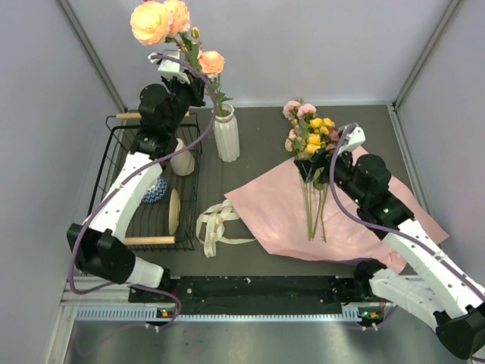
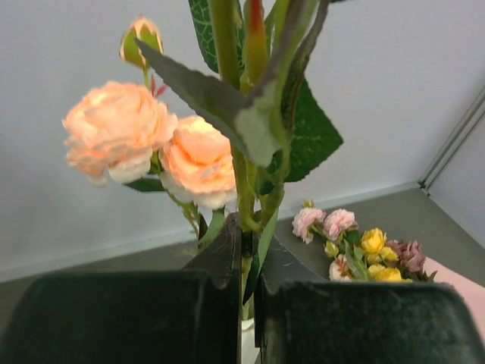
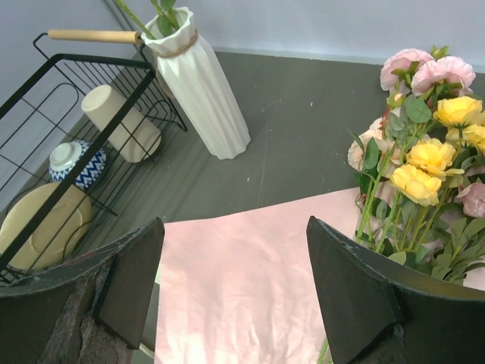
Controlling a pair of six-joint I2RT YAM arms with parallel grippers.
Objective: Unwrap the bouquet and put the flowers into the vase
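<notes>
Aloft, left jaws pinching peach-rose stems point(image 2: 243, 182), tips in vase point(image 1: 226, 136) — right jaws wide, flowers point(image 3: 424, 155) alongside.

Dark grey table point(image 1: 265, 129) — white vase point(image 1: 226, 135), wire basket point(image 1: 148, 220), ribbon point(image 1: 216, 224), pink paper point(image 1: 273, 208)

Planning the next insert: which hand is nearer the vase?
Left. The left hand is just above the vase, shut on a peach rose stem standing in it. The right hand hovers open over the pink paper, off to the vase's right.
</notes>
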